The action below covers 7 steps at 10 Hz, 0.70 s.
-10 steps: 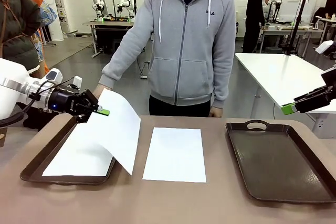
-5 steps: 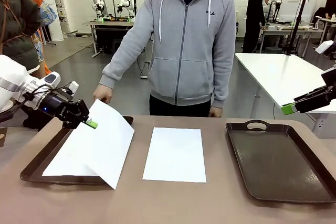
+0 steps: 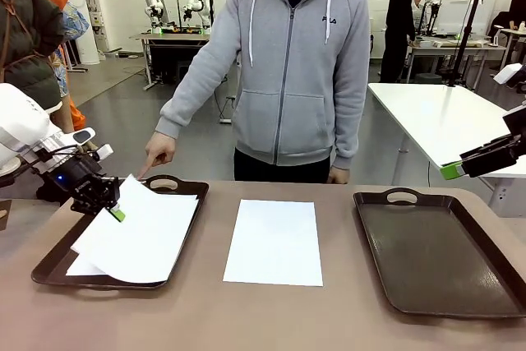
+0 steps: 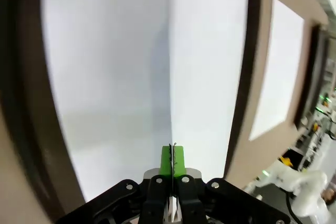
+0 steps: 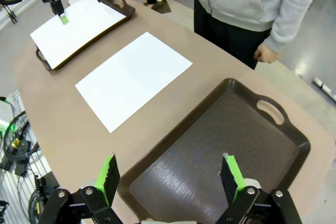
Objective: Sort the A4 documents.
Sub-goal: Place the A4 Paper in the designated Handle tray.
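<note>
Left gripper (image 3: 115, 212), clamping sheet (image 3: 146, 232) by edge, lowering it from raised position onto left tray (image 3: 51, 272); release pending. Second sheet (image 3: 274, 242) lying on table (image 3: 246, 318) beside tray, awaiting sorting. Right gripper (image 3: 450, 171) hanging open

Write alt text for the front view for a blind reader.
The left claw pinches a white sheet, tilted over another sheet in the left tray, while a person's hand points at that tray. A third sheet lies on the table beside an empty right tray, with the right claw raised at the far right.
</note>
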Each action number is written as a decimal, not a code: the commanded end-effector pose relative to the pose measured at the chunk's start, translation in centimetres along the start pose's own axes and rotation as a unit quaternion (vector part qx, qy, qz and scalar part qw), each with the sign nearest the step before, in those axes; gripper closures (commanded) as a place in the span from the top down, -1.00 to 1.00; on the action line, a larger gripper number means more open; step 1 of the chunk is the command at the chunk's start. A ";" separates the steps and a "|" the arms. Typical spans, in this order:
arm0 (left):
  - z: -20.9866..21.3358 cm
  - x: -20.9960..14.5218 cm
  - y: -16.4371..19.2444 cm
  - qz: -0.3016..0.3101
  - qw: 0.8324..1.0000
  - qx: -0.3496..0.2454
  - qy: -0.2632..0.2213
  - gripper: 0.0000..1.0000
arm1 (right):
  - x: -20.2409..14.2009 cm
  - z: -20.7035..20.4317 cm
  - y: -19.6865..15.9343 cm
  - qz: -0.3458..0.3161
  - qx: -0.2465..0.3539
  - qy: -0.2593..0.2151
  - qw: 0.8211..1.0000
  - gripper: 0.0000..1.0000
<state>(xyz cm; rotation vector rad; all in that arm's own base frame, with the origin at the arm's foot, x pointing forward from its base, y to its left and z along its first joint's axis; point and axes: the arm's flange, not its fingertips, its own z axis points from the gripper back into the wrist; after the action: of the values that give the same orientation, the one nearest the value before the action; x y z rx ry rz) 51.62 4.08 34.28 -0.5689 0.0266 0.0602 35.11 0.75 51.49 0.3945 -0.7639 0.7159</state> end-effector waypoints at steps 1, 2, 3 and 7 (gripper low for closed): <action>-0.7 0.3 0.2 0.020 0.999 0.034 -0.010 -0.98 | -0.1 -0.2 -0.1 -0.001 0.009 -0.004 1.000 1.00; -0.9 0.4 0.5 0.020 0.999 0.039 -0.009 -0.98 | -0.1 -0.2 -0.1 -0.001 0.009 -0.004 1.000 1.00; -0.9 0.6 0.8 0.021 0.999 0.043 -0.005 -0.98 | -0.1 -0.2 -0.1 -0.001 0.009 -0.004 1.000 1.00; -0.4 2.2 1.0 0.003 0.999 0.051 -0.008 -0.98 | -0.1 -0.2 -0.1 -0.001 0.009 -0.004 1.000 1.00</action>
<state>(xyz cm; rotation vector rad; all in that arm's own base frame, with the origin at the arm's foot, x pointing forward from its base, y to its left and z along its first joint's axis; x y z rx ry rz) 52.89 4.73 33.06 -0.4939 0.0128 0.0696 35.11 0.74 51.49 0.3945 -0.7638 0.7158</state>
